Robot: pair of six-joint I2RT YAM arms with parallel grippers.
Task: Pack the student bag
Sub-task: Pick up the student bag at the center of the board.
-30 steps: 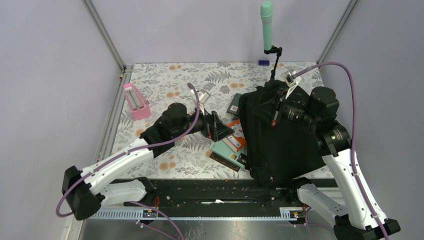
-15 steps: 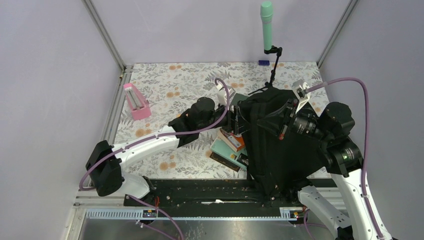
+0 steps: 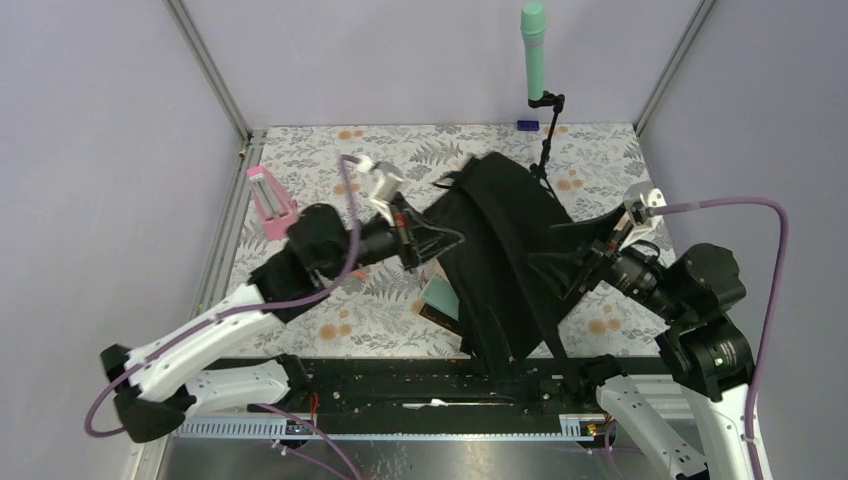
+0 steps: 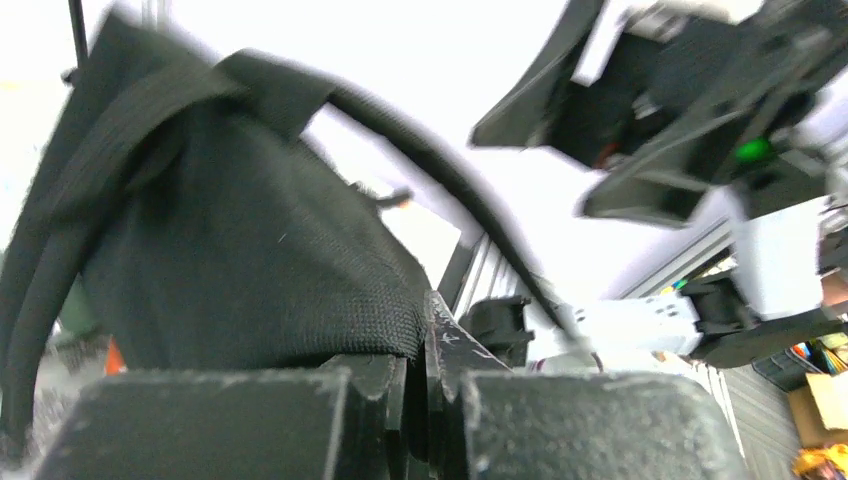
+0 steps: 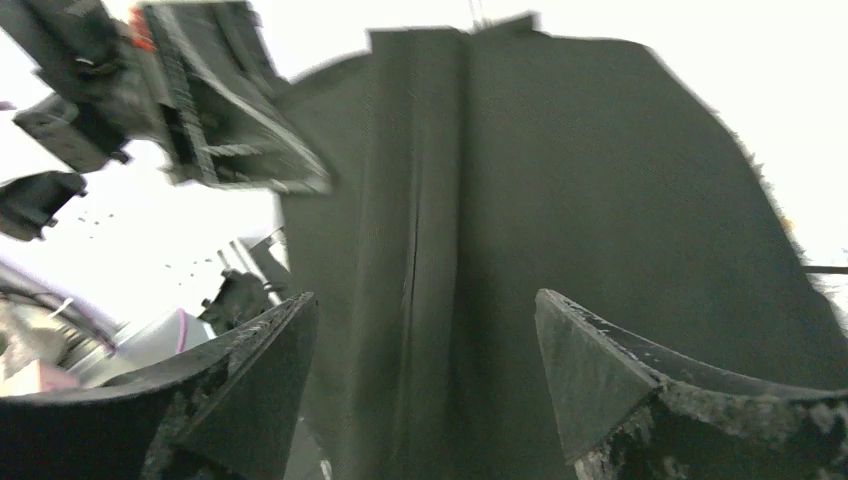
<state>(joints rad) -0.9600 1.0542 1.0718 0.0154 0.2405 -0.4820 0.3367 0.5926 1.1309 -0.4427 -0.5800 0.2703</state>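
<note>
The student bag [image 3: 500, 250], black fabric with straps, hangs in the air over the middle of the table in the top view. My left gripper [image 3: 442, 240] is at its left edge, shut on a fold of the fabric. The left wrist view shows the jaws [image 4: 425, 335] pinched together on the woven bag cloth [image 4: 230, 260]. My right gripper [image 3: 578, 268] stands open at the bag's right side. In the right wrist view its gripper [image 5: 425, 320] holds nothing, and the bag [image 5: 560, 180] fills the space beyond its fingers.
Books [image 3: 440, 297] stick out from under the bag's left side. A pink holder [image 3: 270, 202] stands at the left. A green microphone [image 3: 533, 50] on a thin stand and a small blue block [image 3: 527, 126] are at the back edge.
The left gripper shut on the bag's edge and pulled it leftward. The right gripper opened, let the bag go and drew back right. The bag swung left, still held up above the books.
</note>
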